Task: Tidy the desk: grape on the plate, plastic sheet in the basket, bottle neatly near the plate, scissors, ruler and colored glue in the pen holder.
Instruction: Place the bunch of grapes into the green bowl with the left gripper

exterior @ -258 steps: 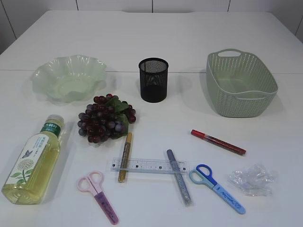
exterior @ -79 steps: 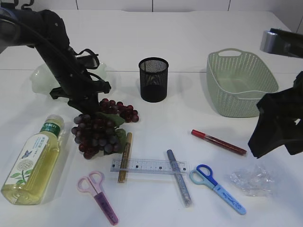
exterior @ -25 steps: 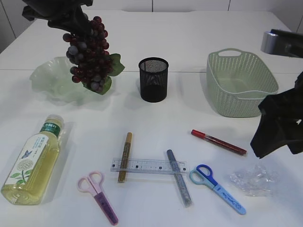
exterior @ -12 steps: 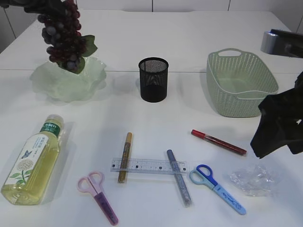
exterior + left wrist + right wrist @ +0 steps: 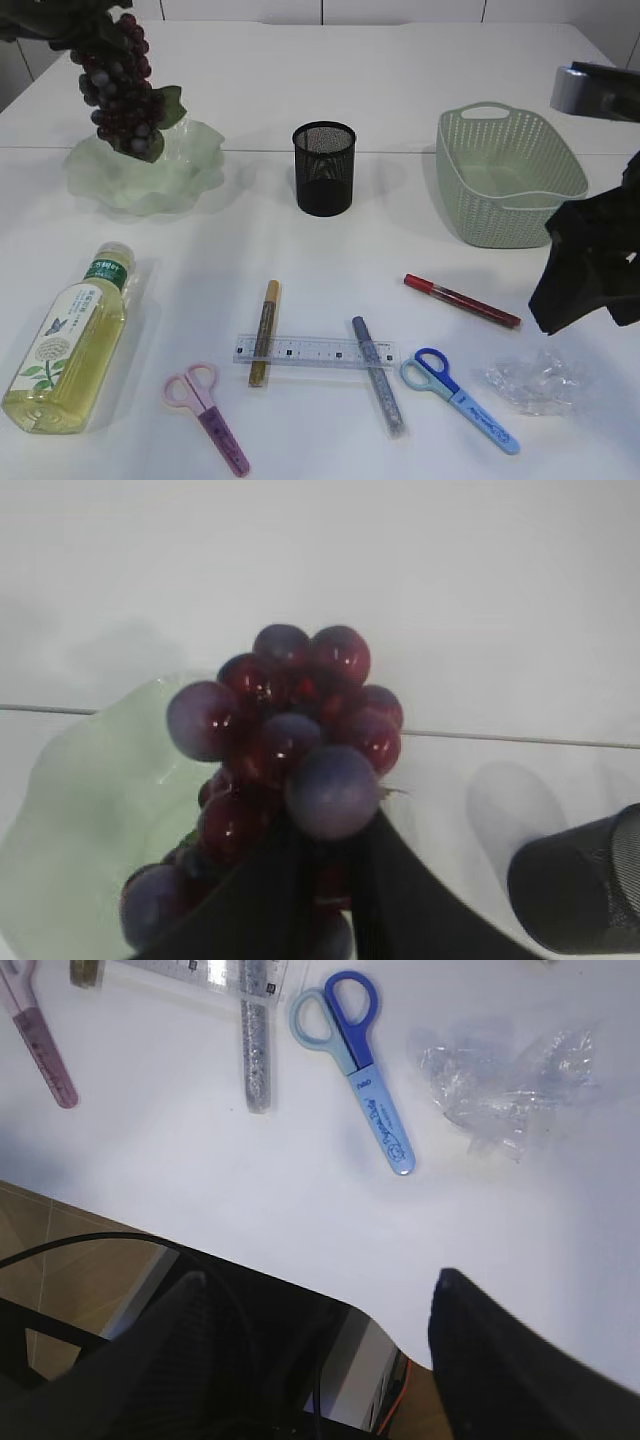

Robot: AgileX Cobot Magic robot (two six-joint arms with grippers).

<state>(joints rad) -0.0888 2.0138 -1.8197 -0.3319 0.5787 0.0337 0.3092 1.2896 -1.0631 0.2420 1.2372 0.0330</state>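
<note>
Overhead, the left hand (image 5: pixel 325 920) grips the grape (image 5: pixel 118 82), hanging above the plate (image 5: pixel 190 170). Basket (image 5: pixel 470 210) and pen holder (image 5: pixel 324 170) look empty. The right hand (image 5: pixel 315 1300) hovers wide near the tabletop (image 5: pixel 330 270) edge.

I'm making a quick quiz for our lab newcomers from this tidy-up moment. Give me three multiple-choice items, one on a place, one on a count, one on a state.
1. Where is the grape bunch?
A. Lying beside the bottle
B. Hanging over the green plate
C. Inside the basket

2. How many pairs of scissors lie on the table?
A. One
B. Two
C. Three

3. What state is the left gripper in?
A. Closed on the grape bunch
B. Open and empty
C. Closed on the ruler

Answers:
1. B, as the exterior view shows the bunch in the air above the plate's rim.
2. B, as the pink scissors and the blue scissors both lie near the table's front edge.
3. A, as the left wrist view shows both dark fingers pinched at the bunch's base.
</note>
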